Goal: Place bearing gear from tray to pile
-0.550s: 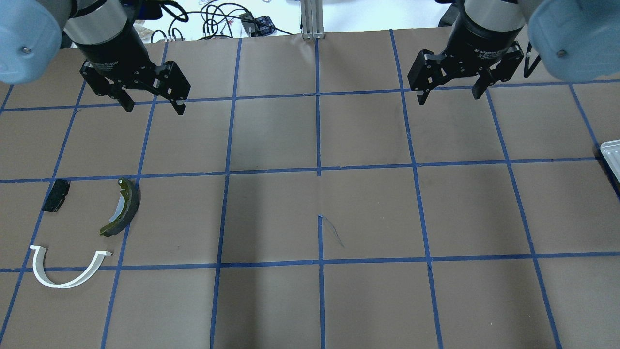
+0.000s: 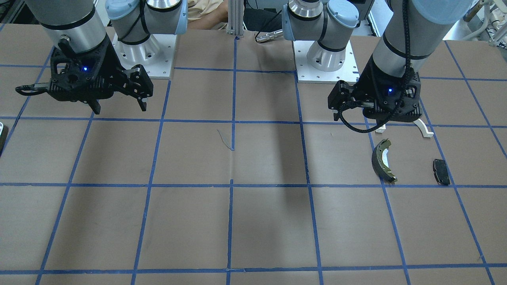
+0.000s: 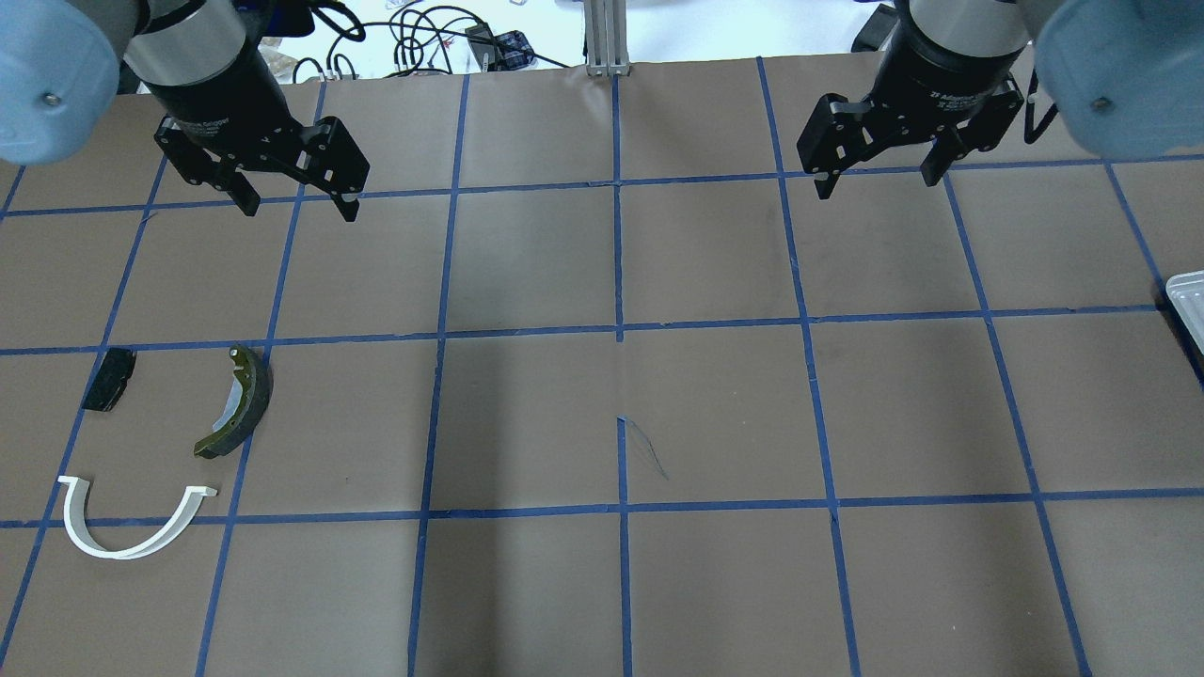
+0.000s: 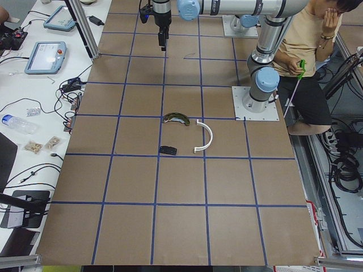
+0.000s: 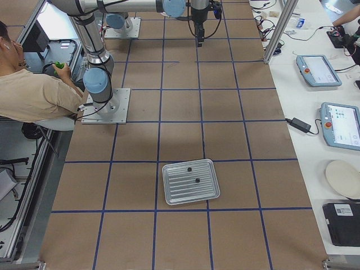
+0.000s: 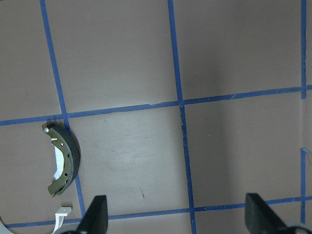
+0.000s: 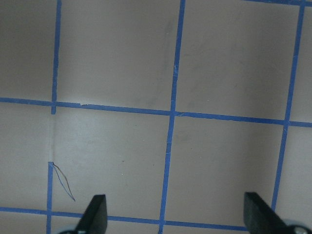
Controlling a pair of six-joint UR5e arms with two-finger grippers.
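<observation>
The metal tray (image 5: 190,181) stands at the table's right end, and only its edge (image 3: 1187,296) shows overhead. Two small dark parts (image 5: 197,180) lie in it, too small to tell which is the bearing gear. The pile lies at the left: an olive-green brake shoe (image 3: 240,404), a white arched strip (image 3: 122,527) and a flat black pad (image 3: 108,379). My left gripper (image 3: 296,202) is open and empty, high above the table beyond the pile. My right gripper (image 3: 877,186) is open and empty at the far right, well away from the tray.
The table is brown paper with a blue tape grid (image 3: 619,329). Cables (image 3: 423,38) lie past the far edge. A seated person (image 4: 309,51) is beside the robot bases. Tablets (image 5: 318,70) sit on a side bench.
My right gripper has barely moved. The left gripper and the pile have not moved.
</observation>
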